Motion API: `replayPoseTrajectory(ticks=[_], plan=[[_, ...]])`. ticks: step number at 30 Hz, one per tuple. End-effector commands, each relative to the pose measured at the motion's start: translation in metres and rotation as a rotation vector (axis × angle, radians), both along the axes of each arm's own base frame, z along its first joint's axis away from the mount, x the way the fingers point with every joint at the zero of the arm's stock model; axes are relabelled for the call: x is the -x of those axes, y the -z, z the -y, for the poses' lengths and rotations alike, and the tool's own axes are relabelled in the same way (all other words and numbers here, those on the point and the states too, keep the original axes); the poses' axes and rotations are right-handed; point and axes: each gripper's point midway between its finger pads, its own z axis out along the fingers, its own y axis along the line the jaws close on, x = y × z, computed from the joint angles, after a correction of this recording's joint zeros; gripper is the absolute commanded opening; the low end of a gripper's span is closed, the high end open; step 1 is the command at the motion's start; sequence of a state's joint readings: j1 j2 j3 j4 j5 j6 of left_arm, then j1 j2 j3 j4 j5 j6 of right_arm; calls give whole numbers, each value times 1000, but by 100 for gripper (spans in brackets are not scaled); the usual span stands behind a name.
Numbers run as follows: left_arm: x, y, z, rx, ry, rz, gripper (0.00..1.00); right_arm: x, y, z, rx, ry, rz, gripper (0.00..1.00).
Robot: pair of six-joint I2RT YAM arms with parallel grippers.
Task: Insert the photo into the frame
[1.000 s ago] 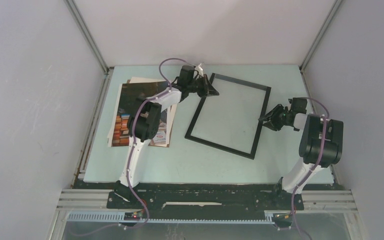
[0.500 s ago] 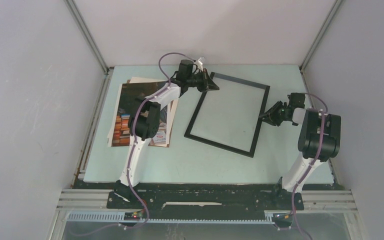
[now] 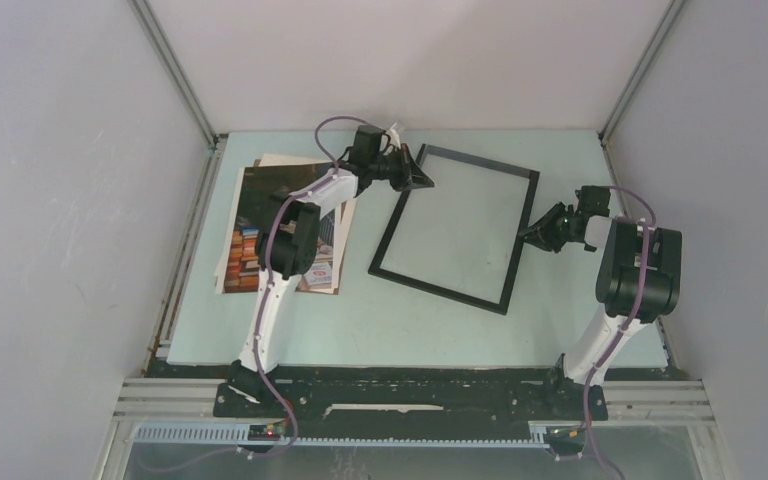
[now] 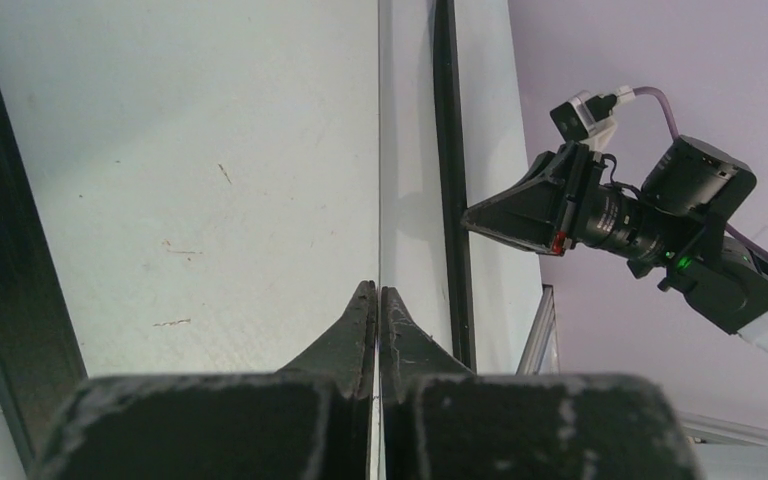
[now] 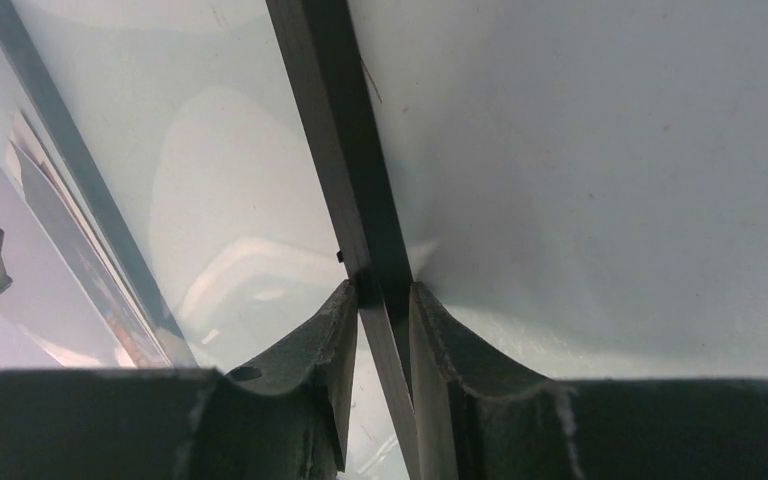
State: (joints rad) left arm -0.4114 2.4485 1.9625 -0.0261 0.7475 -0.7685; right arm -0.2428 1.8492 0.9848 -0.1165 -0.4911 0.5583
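On the table [image 3: 380, 335], the photo [image 3: 252, 210] lies flat at the left on a stack of sheets [image 3: 280, 161], apart from the frame [image 3: 440, 292], which lies askew in the middle. The right gripper [image 5: 382, 290] is clamped on the frame's right edge, one finger each side. Farther back, the left gripper [image 4: 378, 295] is clenched tight at the frame's far left corner; whether it pinches anything I cannot tell.

Frame [image 3: 457, 228] flat on mid-table [image 3: 380, 325], photo [image 3: 260, 215] atop a stack of sheets [image 3: 278, 161] well to its left, my left gripper [image 3: 422, 180] at the frame's far left corner, my right gripper [image 3: 530, 235] astride its right edge
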Motion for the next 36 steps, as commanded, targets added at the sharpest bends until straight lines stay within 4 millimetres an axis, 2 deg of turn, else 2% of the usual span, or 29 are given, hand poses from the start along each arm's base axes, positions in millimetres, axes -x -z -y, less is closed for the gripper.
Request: replayPoseTrajectory(ticks=[1,7,10,11,13,16,22,30,36], plan=[[11,-11,6,44,75,-20,0,-4,4,5,25,-5,3,33],[9,-14,12,100,92,-52,2,-5,3,3,19,-8,9,33],[8,-21,10,114,66,-21,28,-4,4,3,17,-9,9,34],[8,-22,8,107,54,-8,32,-4,4,3,15,-8,9,34],[8,-24,3,81,26,22,38,-4,4,3,15,-8,10,34],[12,-23,-5,42,-13,40,41,-3,3,2,12,-9,13,35],[24,-14,-18,12,-85,18,43,-4,3,2,8,-6,16,35],[44,-19,-19,152,-111,-30,42,-3,3,3,5,2,19,35],[47,-11,-20,125,-113,-71,17,0,1,10,2,41,33,36]])
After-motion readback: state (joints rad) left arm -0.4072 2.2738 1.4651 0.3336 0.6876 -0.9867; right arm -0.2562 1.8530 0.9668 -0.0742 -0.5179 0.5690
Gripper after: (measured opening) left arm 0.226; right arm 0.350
